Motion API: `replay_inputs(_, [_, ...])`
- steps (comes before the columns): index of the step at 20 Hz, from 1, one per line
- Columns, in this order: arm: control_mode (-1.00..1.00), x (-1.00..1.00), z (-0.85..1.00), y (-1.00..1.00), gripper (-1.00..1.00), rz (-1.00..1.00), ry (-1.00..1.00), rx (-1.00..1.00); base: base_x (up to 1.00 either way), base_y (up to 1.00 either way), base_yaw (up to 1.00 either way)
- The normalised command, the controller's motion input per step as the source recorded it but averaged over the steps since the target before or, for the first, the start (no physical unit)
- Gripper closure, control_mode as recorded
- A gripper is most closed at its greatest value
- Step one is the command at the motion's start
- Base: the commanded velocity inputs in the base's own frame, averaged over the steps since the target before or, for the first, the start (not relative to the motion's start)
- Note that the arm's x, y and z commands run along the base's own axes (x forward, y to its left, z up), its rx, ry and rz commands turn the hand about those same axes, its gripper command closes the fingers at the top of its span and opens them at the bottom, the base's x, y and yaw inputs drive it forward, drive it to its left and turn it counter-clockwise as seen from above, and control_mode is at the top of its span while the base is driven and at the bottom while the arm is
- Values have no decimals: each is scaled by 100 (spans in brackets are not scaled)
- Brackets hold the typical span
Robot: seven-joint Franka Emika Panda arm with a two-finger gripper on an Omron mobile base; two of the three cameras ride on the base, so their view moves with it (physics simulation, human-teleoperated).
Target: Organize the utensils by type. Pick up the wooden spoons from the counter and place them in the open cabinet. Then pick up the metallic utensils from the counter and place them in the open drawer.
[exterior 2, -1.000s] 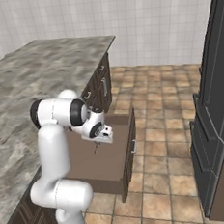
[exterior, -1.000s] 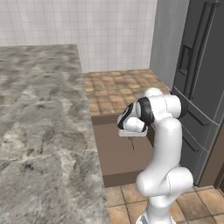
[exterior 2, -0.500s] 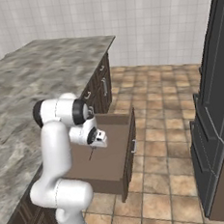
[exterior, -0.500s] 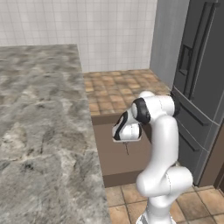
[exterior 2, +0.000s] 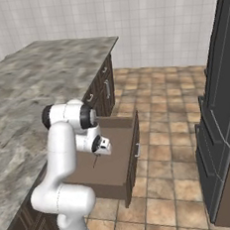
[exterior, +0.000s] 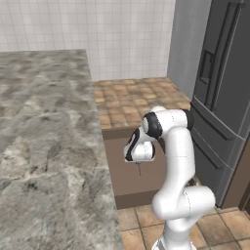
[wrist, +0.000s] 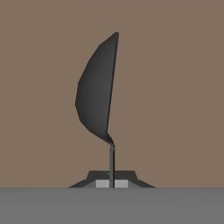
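Two base cameras look down from behind, either side of the pincer (exterior: 138,164), sharing the open drawer (exterior 2: 110,171); the hand camera stares close into it.

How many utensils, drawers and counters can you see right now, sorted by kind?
Dark metallic utensil, held in the gripper above the drawer bottom: 1
Open drawer: 1
Counter: 1
Total: 3
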Motion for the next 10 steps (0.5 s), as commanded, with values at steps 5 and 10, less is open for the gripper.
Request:
replay_inputs(5, [-100,21,-40,0,100,0,0,0,0,0,0])
replay_inputs(10, [-100,12,-36,0,100,0,0,0,0,0,0])
